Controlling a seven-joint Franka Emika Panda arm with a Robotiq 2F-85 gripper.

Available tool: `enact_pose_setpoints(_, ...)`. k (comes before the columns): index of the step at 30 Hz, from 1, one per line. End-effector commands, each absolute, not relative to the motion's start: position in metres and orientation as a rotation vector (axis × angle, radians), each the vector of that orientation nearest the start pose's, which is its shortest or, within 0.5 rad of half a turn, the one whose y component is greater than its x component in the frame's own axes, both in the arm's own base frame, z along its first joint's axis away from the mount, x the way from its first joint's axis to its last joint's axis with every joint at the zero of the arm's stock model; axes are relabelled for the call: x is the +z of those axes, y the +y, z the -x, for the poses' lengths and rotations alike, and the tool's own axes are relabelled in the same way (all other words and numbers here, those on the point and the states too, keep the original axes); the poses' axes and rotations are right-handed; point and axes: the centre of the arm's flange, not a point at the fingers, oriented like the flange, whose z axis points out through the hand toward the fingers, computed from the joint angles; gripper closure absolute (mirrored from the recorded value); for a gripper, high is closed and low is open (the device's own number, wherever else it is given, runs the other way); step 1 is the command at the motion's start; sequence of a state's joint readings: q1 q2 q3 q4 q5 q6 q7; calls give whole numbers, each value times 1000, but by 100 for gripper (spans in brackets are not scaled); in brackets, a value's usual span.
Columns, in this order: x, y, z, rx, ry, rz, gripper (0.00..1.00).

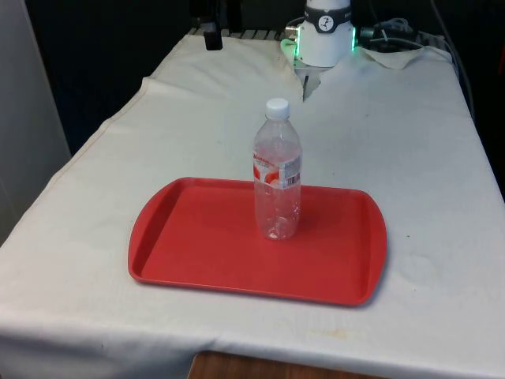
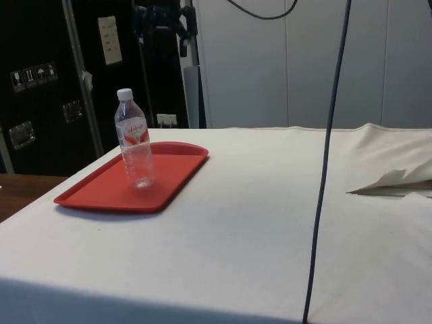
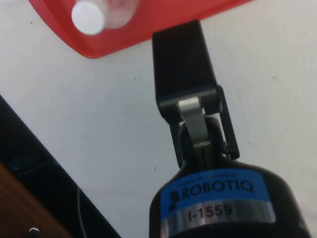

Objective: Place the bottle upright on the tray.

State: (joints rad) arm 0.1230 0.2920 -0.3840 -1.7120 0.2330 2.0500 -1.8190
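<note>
Front view, bottle: the bottle (image 1: 277, 172) stands upright, clear plastic, see-through, with a white screw cap on top and a red-and-white label wrapped round its upper half.
Front view, position: it sits on the red tray (image 1: 193, 245), a little toward the front view's right of the tray's middle and nearer the far rim.
Front view, tray: flat on the white cloth (image 1: 410, 142), a rounded rectangle with a raised lip, long side across the picture.
Side view, bottle: here it is again (image 2: 133, 140), straight up on its base, white cap catching the light, the lower body transparent so the red shows through.
Side view, tray: the tray (image 2: 101, 192) lies near the table's corner, dark cabinets behind it.
Side view, cable: a dark cable (image 2: 326, 169) hangs down across the cloth, well apart from the tray.
Wrist view, bottle: we're looking down on the white cap (image 3: 88, 18), a round disc over the red tray's (image 3: 148, 25) corner.
Wrist view, gripper: the gripper (image 3: 182, 74) hangs over bare cloth just beside the tray's rim, clear of the bottle; one black finger (image 3: 181, 64) is plain to see, and the pincer is wide apart.
</note>
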Motion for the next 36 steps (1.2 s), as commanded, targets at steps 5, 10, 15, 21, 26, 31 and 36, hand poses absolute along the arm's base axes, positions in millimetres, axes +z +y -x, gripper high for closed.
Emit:
enact_pose_setpoints(5,442,-131,-623,-183,-2142,2325,0)
enact_pose_setpoints(10,446,-129,-615,-177,-2153,2317,0)
enact_pose_setpoints(15,450,-126,-606,-174,-2165,2306,0)
enact_pose_setpoints(21,453,-124,-598,-171,-2174,2298,0)
enact_pose_setpoints(26,456,-120,-589,-168,-2186,2284,0)
enact_pose_setpoints(31,458,-117,-581,-168,-2193,2275,0)
enact_pose_setpoints(36,457,-114,-575,-170,-2189,2247,0)
